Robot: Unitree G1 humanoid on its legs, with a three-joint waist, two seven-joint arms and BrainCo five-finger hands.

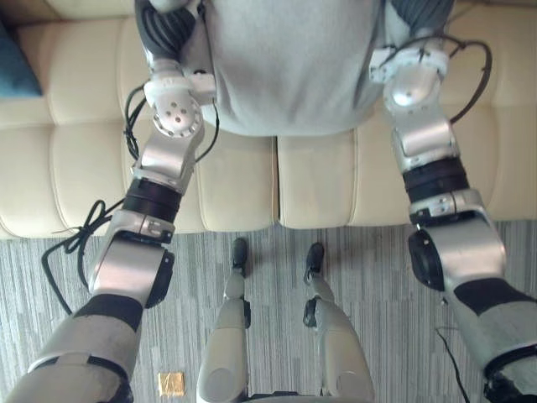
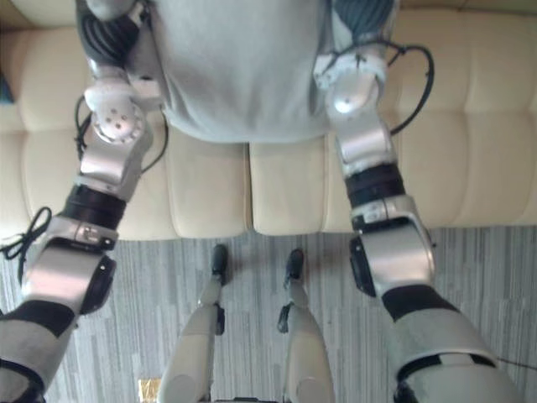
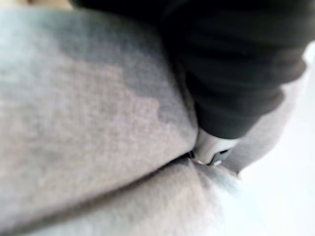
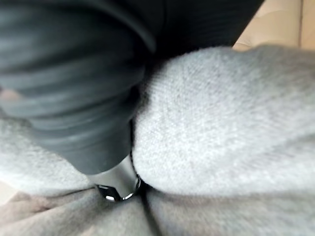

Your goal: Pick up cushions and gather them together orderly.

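Grey cushion: held up over the cream sofa, squeezed between both hands.
Risk: looks like a pure squeeze-hold, so if one arm eases off, the soft fabric could slide and the cushion could flop down crooked.
Left hand: pressed into the cushion's side. Fingers are buried, so can't tell if they're curled or flat.
Right hand: same deal, sunk into a fold.
Teal cushion: far left of the sofa, well apart.

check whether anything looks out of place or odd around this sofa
A small tan square scrap lies stray on the striped grey carpet, in front of the cream leather sofa on the robot's left; it looks like litter. The large grey fabric cushion is held up over the seat, which fits the task.
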